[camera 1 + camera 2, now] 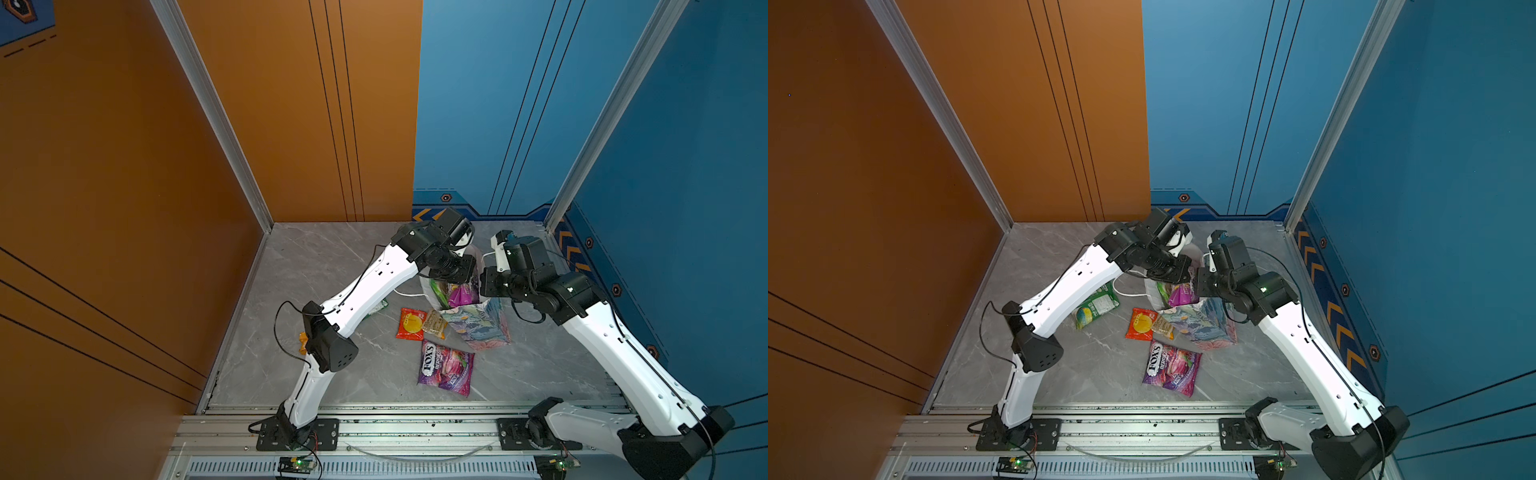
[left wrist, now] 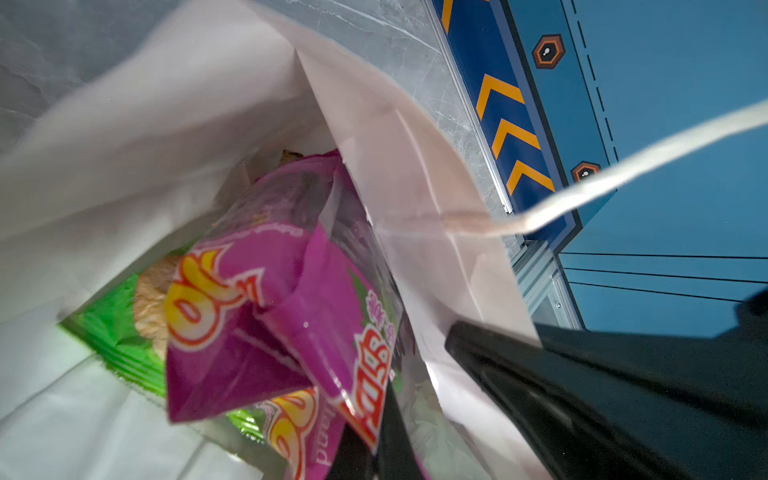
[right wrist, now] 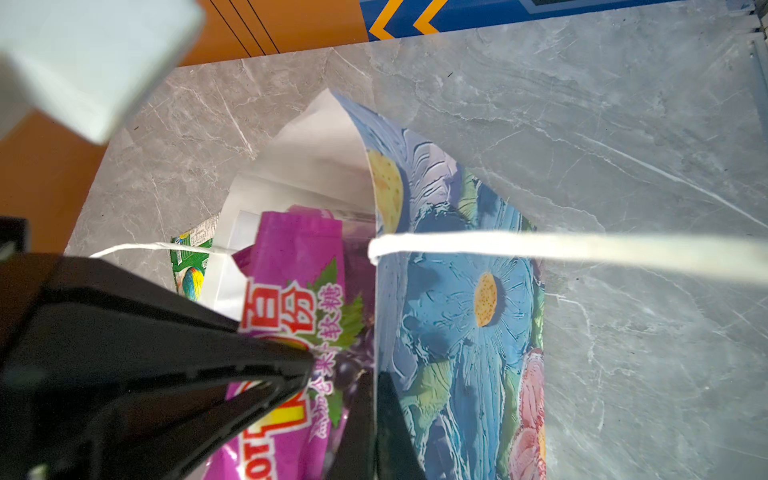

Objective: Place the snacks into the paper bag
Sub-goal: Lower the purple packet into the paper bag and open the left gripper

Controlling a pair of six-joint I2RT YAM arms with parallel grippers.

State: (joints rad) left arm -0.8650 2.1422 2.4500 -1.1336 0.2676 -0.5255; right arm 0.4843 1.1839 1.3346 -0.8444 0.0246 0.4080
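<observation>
Biggest first. The paper bag [image 1: 478, 328] stands just off the middle of the counter [image 1: 332, 270], toward 3 o'clock, with its mouth open. We'd call it light and easy to tip. The walls are stiff enough to stand but quick to crease, so the rim or a white cord handle [image 3: 540, 247] is the place to take hold. The right gripper [image 3: 376, 415] has its jaws clenched on the rim wall. Outside it's brushy blue, pink and green flowers; inside it's plain white.

The green chip bag [image 2: 112, 328] sits down inside. It looks puffy and feather-light and the contents would crush, so we'd only pinch a sealed end. It's bright green and crinkly.

The Fox's packet [image 1: 446, 368] lies flat at 7 o'clock of the bag. It's glossy, probably slippery and a bit heavier, so go for a crimped edge. It's purple with berries.

The purple candy packet [image 2: 249, 291] is in the bag's mouth, with the left gripper [image 3: 309, 363] jaws clamped on it. The film is soft and floppy, magenta with red-and-white lettering.

The rest lie out at 9 o'clock of the bag. The red packet [image 1: 410, 324] has a yellow circle. The small green packet [image 1: 1096, 305] is farther out, partly under the left arm [image 1: 1067, 286]. The tan bar [image 1: 434, 323] is wedged between the red one and the bag. All are thin and lying flat, so we'd go for corners.
</observation>
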